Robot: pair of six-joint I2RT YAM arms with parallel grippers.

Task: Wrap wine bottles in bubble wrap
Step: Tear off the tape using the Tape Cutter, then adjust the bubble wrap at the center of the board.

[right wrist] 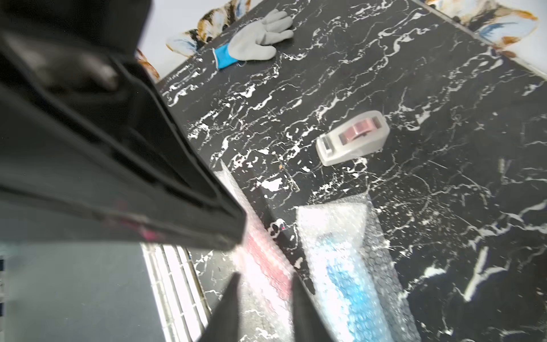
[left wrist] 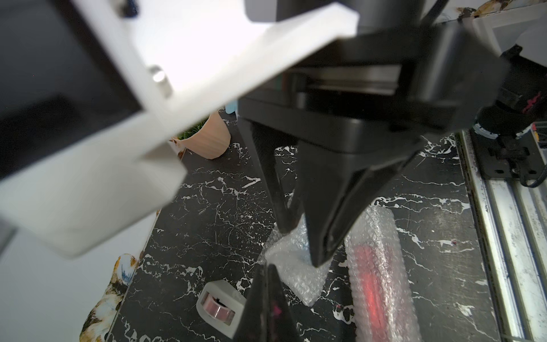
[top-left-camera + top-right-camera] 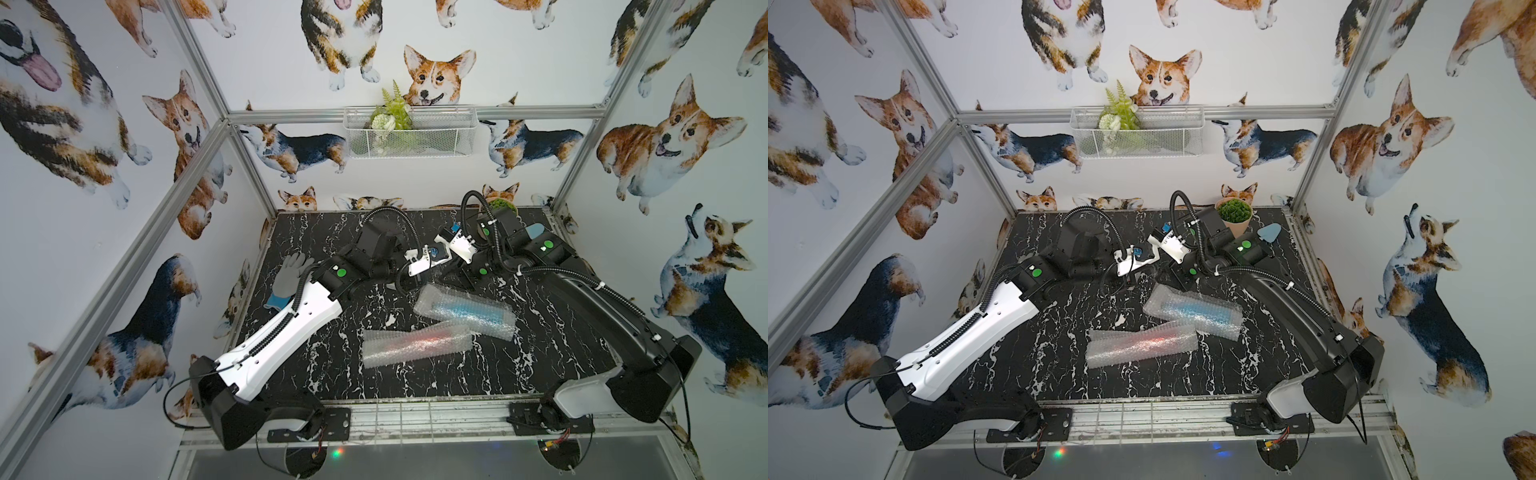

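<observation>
While the left end effector (image 2: 268, 268) is closed, nothing seen gripped, the right end effector (image 1: 266, 277) is found part-open, empty; wine bottles (image 3: 467, 311) are enclosed in bubble wrap (image 3: 376, 353).

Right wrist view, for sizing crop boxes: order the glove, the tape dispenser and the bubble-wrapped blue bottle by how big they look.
1. the bubble-wrapped blue bottle: largest, though cut off by the frame edge.
2-3. the glove and the tape dispenser: they look alike; the glove lies farther from the camera, so I leave them unranked.
</observation>
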